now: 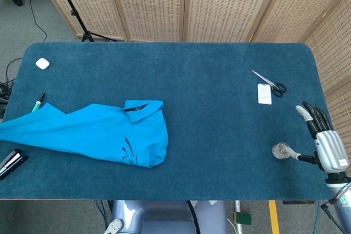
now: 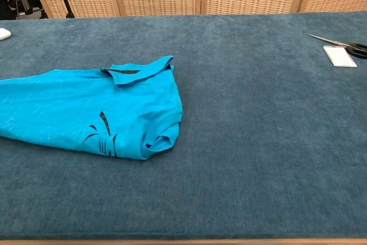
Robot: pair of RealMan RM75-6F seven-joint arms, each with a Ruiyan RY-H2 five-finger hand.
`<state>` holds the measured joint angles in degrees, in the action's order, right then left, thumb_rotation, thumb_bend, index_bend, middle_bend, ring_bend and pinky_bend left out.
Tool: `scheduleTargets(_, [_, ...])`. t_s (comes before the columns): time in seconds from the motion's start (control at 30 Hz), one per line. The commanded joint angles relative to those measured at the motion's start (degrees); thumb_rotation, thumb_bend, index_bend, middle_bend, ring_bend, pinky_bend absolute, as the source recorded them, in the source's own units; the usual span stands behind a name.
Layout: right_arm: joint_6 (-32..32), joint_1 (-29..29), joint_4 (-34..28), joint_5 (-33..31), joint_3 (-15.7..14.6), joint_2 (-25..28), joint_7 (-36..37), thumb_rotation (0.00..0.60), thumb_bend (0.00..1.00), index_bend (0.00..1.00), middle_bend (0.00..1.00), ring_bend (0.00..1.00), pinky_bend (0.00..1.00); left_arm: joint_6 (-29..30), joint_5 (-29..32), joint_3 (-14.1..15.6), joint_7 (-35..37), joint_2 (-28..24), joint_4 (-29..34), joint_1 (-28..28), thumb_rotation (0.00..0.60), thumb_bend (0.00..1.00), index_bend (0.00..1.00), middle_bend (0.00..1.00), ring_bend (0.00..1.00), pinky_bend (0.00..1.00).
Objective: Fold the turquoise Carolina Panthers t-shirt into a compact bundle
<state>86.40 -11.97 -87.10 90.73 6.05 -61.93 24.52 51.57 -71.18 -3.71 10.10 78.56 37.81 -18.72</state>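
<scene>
Turquoise t-shirt (image 1: 93, 132): lengthwise-folded strip at worktop (image 1: 219, 124) left edge, overhanging it; crosswise folds into a bundle remain. Right hand (image 1: 323, 138): empty, fingers extended, at right edge. Left hand: out of view.

t-shirt (image 1: 93, 135): bright turquoise, small black print near the collar end, dark inside the collar
counter (image 1: 219, 108): deep blue, carpet-like nap
right hand (image 1: 324, 141): silver-grey body, black fingers, two pale fingertips
scissors (image 1: 269, 81): silver blades, black handles
card (image 1: 264, 94): white
marker (image 1: 38, 101): green with a black cap
screens (image 1: 181, 4): tan woven mesh, lighter wood frames
</scene>
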Motion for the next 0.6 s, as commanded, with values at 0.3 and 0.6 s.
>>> scheduleTargets(0.3, [-0.2,0.0,0.0,-0.2,0.1,0.0,-0.1,0.6,0.0,0.0,0.0,0.0,0.0,-1.0,-4.5,0.6,14.1,5.2,-12.1,-1.2,0.6,0.53,0.77,0.0,0.0,0.0])
scheduleTargets(0.6, [-0.1,0.0,0.0,-0.4,0.2,0.1,0.0,0.6,0.0,0.0,0.0,0.0,0.0,9.8,-8.8,1.0,23.3,6.0,-12.9,-0.9,0.6,0.53,0.77,0.0,0.0,0.0])
